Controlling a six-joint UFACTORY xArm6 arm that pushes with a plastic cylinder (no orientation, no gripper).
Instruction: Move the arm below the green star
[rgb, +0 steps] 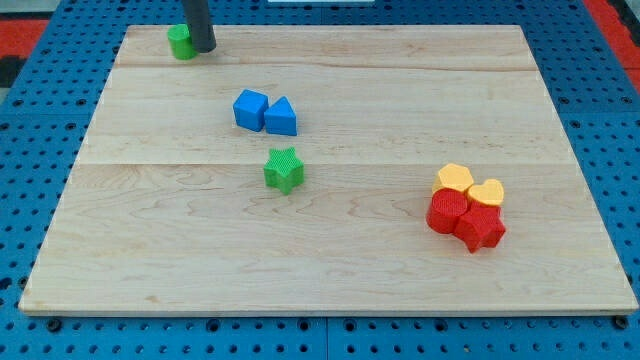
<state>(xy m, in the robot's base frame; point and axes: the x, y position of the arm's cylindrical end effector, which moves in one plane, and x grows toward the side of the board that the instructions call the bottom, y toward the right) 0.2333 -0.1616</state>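
Tip (204, 47) sat at board's top-left corner touching green block (181, 42), no claw fitted; green star (284, 169) lay mid-board, so best routed down left side, clear of blue blocks (265, 112), stopping just below star

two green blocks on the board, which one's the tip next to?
The green block at the view's top-left corner, a cylinder; my tip sits at its right side. The green star lies mid-board, well clear.

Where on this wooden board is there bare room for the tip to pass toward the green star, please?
The board's bottom half below the green star block is bare, as is the top right. It is crowded at the right, where two yellow blocks touch two red blocks. My tip sits against the green block top left; blue blocks lie between.
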